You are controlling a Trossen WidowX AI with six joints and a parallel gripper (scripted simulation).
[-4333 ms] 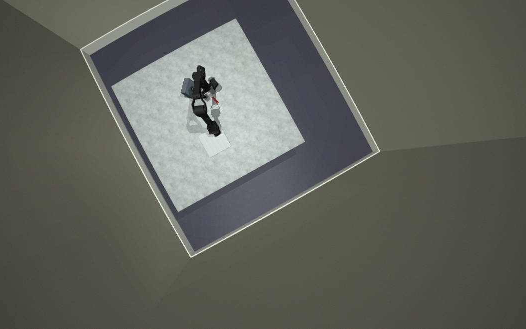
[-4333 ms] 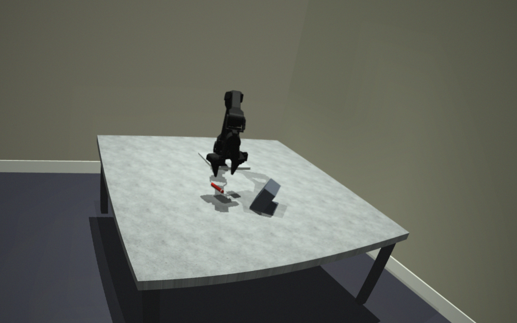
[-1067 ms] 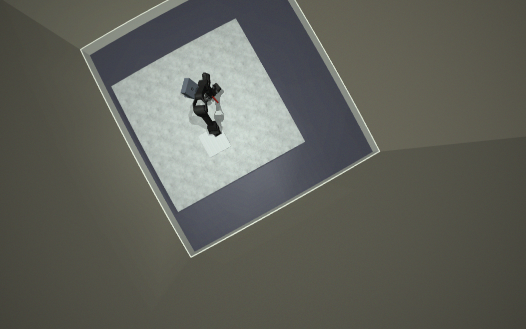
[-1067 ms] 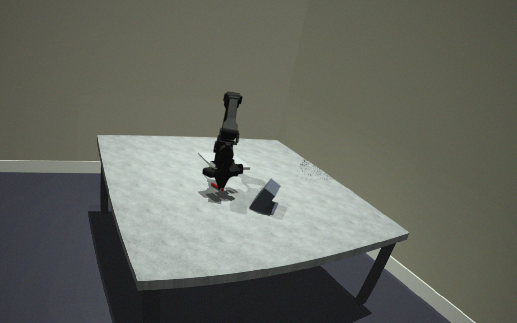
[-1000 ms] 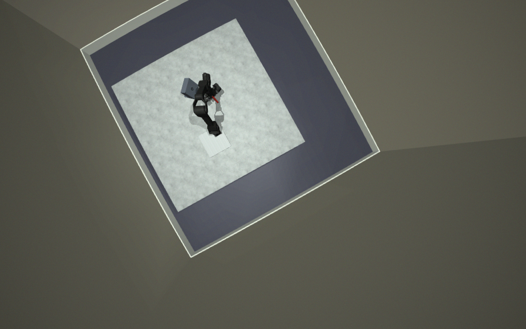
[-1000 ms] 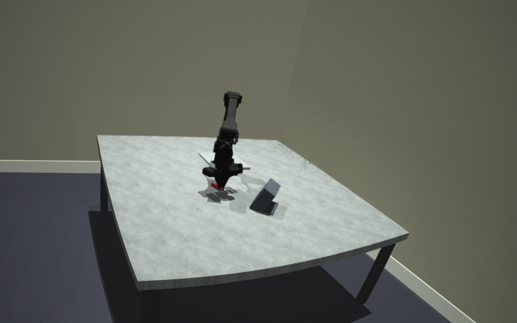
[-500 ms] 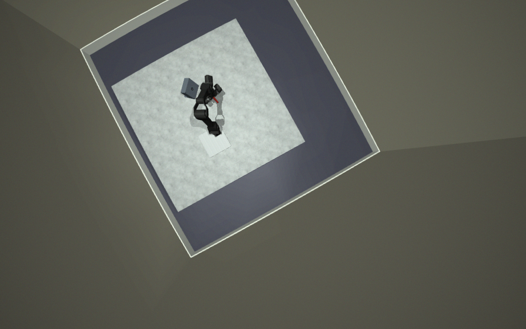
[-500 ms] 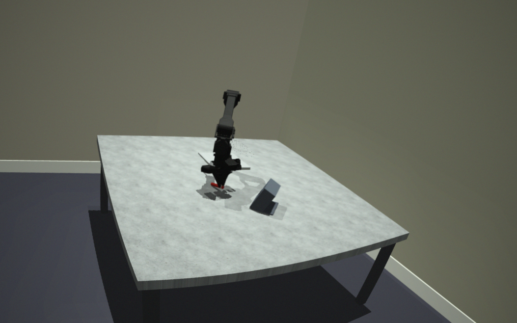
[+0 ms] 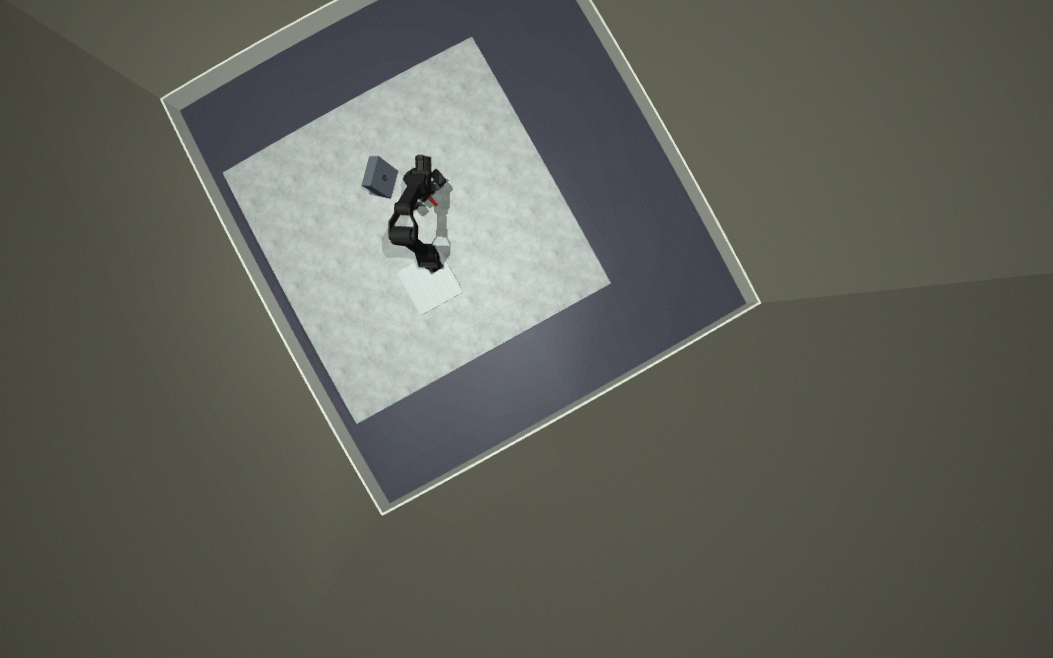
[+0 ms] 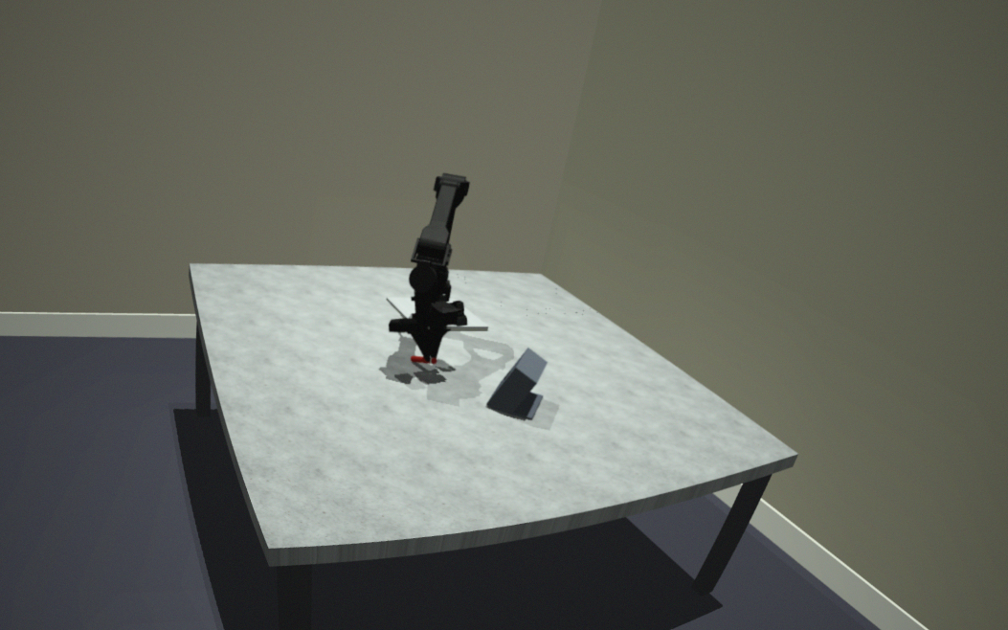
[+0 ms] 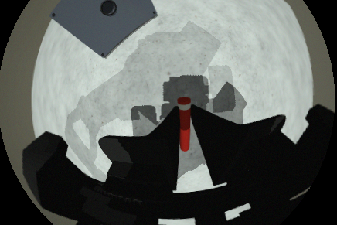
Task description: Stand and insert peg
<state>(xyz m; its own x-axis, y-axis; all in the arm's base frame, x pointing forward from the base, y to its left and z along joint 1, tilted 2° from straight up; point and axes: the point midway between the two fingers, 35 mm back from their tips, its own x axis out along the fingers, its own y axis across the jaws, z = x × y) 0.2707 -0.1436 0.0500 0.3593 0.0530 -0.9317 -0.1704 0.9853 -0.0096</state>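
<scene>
A red peg (image 9: 433,201) (image 10: 417,359) (image 11: 185,139) with a white band near one end lies nearly level between my fingertips. My gripper (image 10: 430,357) (image 11: 184,109) is shut on it near the banded end, and the plain end reaches back toward the arm's base. The peg appears to be a little above the table (image 9: 309,196) (image 10: 414,469). The blue-grey sloped panel (image 9: 376,184) (image 10: 514,389) (image 11: 83,19) stands off to one side of the gripper, at the upper left in the wrist view. Its round dark hole (image 9: 385,177) (image 11: 108,8) is empty; the exterior view does not show the hole.
A pale ribbed plate (image 9: 430,292) lies under the arm's base. The arm (image 9: 403,235) (image 10: 435,231) bends over the table and casts shadows around the gripper. The panel is the only obstacle close to the gripper.
</scene>
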